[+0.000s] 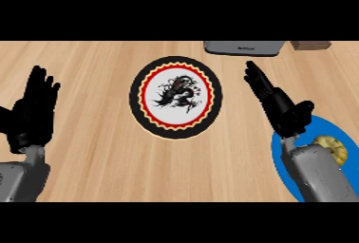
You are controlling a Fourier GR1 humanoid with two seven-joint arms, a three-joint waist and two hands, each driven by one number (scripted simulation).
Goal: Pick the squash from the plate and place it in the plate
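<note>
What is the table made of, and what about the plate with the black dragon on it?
The counter looks like light wood with a matte finish: pale tan with faint grain lines running across it. The dragon plate looks like glazed ceramic, going by its smooth printed black, red and yellow rim, though painted plastic would look the same.

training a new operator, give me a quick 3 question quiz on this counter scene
1. True or false: the squash lies on the blue plate.
2. Which hand is nearer the squash? A. left hand B. right hand
3. Fill in: the black-rimmed plate with the dragon design holds ____.

Key: 1 true; 2 B; 3 nothing
</note>
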